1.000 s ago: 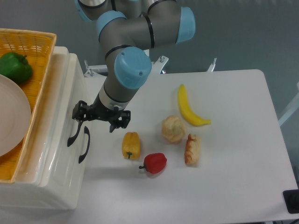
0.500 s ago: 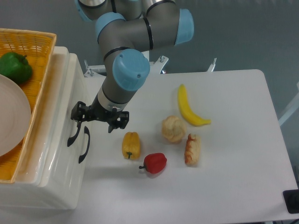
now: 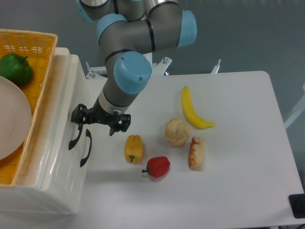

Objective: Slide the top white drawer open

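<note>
The white cabinet stands at the left, its front facing right. The top white drawer [image 3: 77, 93] is shut, and its black curved handle [image 3: 74, 140] sits just left of the lower drawer's handle [image 3: 86, 148]. My gripper [image 3: 96, 127] hangs right in front of the cabinet with its fingers spread open and nothing between them. Its left finger [image 3: 79, 119] is right above the upper end of the top handle; I cannot tell if they touch. The right finger [image 3: 114, 129] is over the table.
A yellow wicker basket [image 3: 40, 90] with a green pepper [image 3: 15, 68] and a plate lies on the cabinet. On the table are a yellow pepper [image 3: 134, 148], a red pepper [image 3: 158, 166], a bun [image 3: 177, 132], a banana [image 3: 193, 109] and a hot dog [image 3: 196, 152].
The gripper has crept a little to the left, toward the cabinet front and the top handle. The drawer has not moved.
</note>
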Controlling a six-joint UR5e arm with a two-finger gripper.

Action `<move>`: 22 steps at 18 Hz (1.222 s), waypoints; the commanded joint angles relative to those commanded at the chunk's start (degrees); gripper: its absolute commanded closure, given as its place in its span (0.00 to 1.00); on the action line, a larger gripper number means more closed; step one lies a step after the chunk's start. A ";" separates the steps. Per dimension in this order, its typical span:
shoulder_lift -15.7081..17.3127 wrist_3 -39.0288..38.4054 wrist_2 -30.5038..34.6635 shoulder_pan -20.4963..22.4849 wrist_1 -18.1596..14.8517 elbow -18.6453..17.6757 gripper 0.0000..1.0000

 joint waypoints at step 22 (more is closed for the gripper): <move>-0.44 0.09 2.63 -0.97 0.26 -0.18 0.00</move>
